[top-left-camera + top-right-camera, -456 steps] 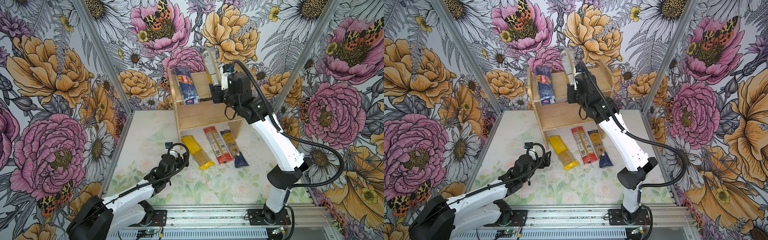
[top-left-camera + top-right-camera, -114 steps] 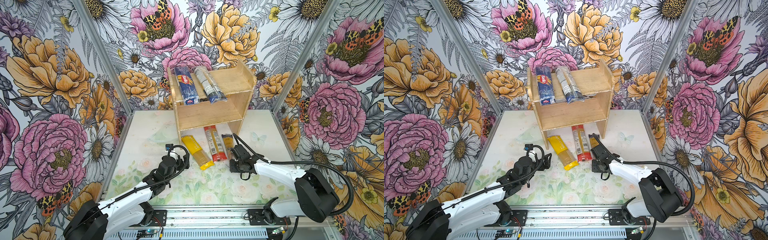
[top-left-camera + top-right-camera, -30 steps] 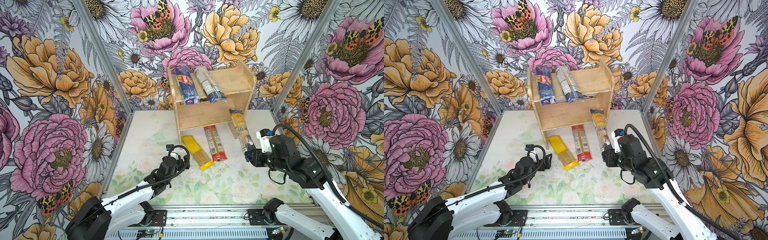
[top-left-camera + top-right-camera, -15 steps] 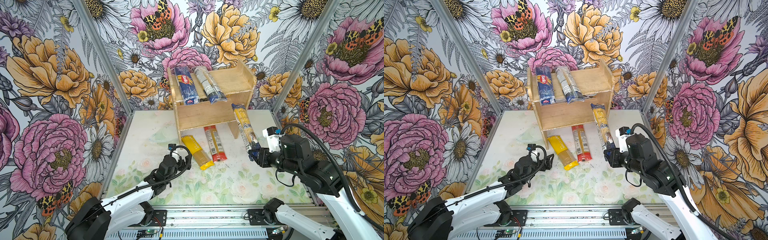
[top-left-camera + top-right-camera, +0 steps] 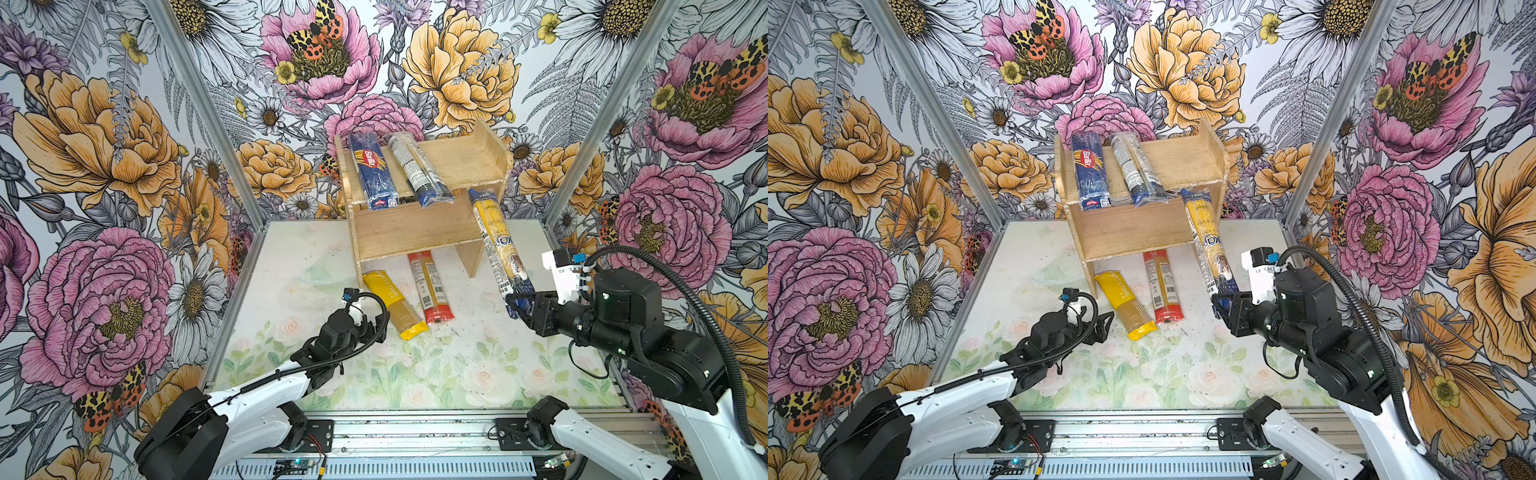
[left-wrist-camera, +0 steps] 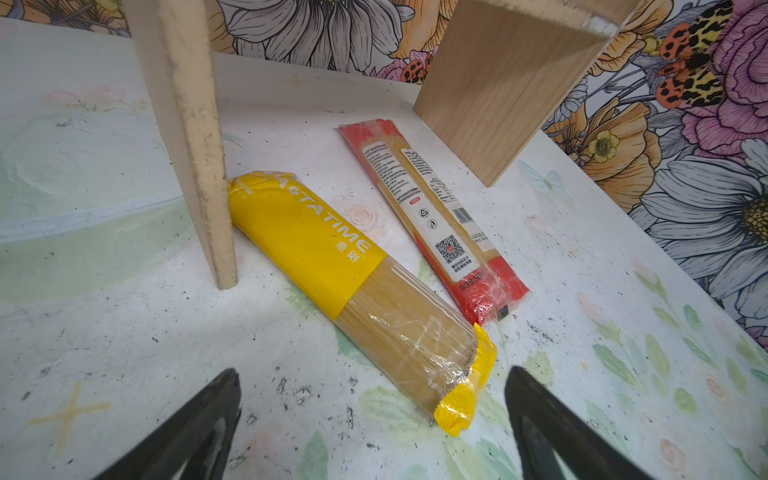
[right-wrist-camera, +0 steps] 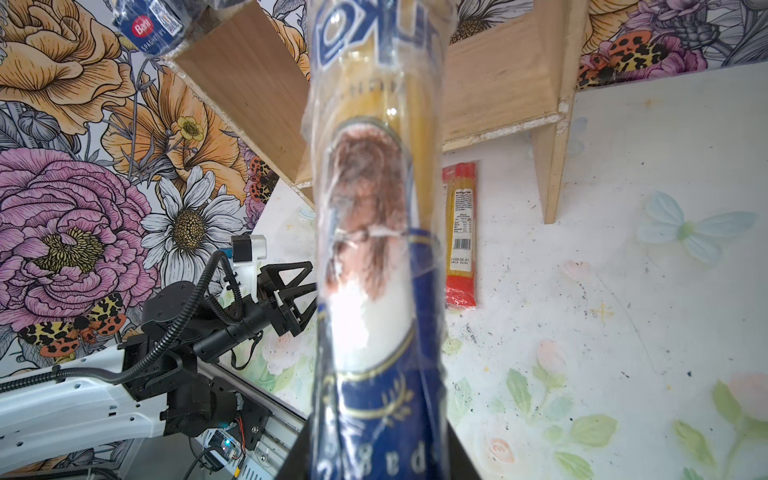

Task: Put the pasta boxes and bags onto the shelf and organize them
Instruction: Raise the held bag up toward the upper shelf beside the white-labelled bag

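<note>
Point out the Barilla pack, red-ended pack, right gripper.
Barilla pack (image 5: 368,160): in a top view, logo.
Red-ended pack (image 6: 419,195): left wrist view, white label.
Right gripper (image 5: 517,303): in a top view, between fingertips.

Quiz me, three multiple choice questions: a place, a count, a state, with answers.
1. The dark blue Barilla spaghetti pack lies: A on the light wooden two-tier shelf's top tier; B on its lower tier; C beside it.
2. Pasta packs lying on the floral table: A one; B two; C three.
3. The right claw is: A open; B shut on the long yellow-and-blue spaghetti pack; C shut, empty.
Answers: A, it lies on the top board; B, just the yellow-ended spaghetti pack and red-ended spaghetti pack; B, it grips that pack's blue end.
</note>
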Tool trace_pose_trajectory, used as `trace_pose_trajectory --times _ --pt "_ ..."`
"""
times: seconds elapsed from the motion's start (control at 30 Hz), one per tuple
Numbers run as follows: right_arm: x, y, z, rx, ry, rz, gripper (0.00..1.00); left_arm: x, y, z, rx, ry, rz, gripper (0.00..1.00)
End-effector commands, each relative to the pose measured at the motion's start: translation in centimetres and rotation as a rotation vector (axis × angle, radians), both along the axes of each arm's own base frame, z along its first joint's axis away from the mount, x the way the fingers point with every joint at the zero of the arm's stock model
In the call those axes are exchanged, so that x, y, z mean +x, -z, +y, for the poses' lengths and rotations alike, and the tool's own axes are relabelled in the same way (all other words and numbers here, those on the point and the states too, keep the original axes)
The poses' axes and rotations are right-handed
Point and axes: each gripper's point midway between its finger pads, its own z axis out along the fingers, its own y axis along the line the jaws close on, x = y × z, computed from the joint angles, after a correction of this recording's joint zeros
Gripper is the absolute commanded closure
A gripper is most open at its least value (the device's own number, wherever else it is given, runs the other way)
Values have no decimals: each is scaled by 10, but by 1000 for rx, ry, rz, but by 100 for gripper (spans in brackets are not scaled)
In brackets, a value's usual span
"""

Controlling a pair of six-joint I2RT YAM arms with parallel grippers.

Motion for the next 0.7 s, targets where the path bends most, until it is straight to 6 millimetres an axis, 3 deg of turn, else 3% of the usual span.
trace_pose_trajectory --times 0.0,0.67 --pt "5 -62 3 77 -20 -226 100 -4 -9 -13 -3 73 -43 1" --pt "42 -115 1 -44 43 -344 100 -10 -25 -20 5 120 -113 1"
